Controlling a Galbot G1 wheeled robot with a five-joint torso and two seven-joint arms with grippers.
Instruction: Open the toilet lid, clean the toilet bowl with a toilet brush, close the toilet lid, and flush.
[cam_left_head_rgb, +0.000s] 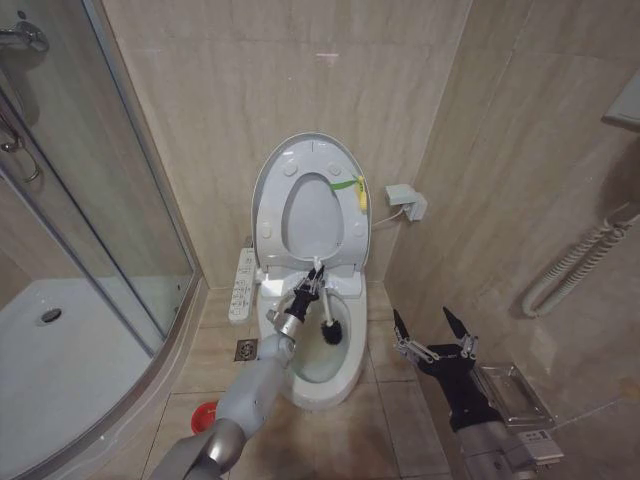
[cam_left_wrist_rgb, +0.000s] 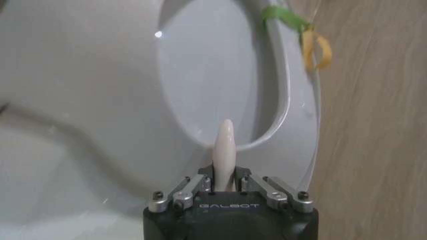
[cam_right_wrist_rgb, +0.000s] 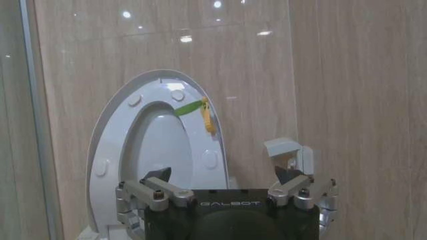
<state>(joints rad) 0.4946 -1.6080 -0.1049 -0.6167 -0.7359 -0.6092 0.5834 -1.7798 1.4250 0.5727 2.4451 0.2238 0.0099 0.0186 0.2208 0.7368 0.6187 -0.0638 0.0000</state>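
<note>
The toilet lid (cam_left_head_rgb: 312, 215) and the seat ring (cam_left_head_rgb: 347, 232) stand upright against the wall, leaving the toilet bowl (cam_left_head_rgb: 345, 372) uncovered. My left gripper (cam_left_head_rgb: 310, 287) is shut on the white handle of the toilet brush (cam_left_head_rgb: 331, 332), whose dark bristle head hangs down inside the bowl near its back. In the left wrist view the handle (cam_left_wrist_rgb: 225, 147) pokes out between the closed fingers, with the raised seat ring (cam_left_wrist_rgb: 120, 100) behind it. My right gripper (cam_left_head_rgb: 433, 332) hovers open to the right of the toilet; the right wrist view has it (cam_right_wrist_rgb: 223, 176) facing the upright lid (cam_right_wrist_rgb: 157, 145).
A small red cup holder (cam_left_head_rgb: 204, 417) sits on the floor left of the toilet, near a floor drain (cam_left_head_rgb: 246, 349). The shower tray (cam_left_head_rgb: 60, 370) and its curved glass door lie to the left. A control panel (cam_left_head_rgb: 242, 285) hangs beside the bowl. A coiled cord (cam_left_head_rgb: 575, 265) is on the right wall.
</note>
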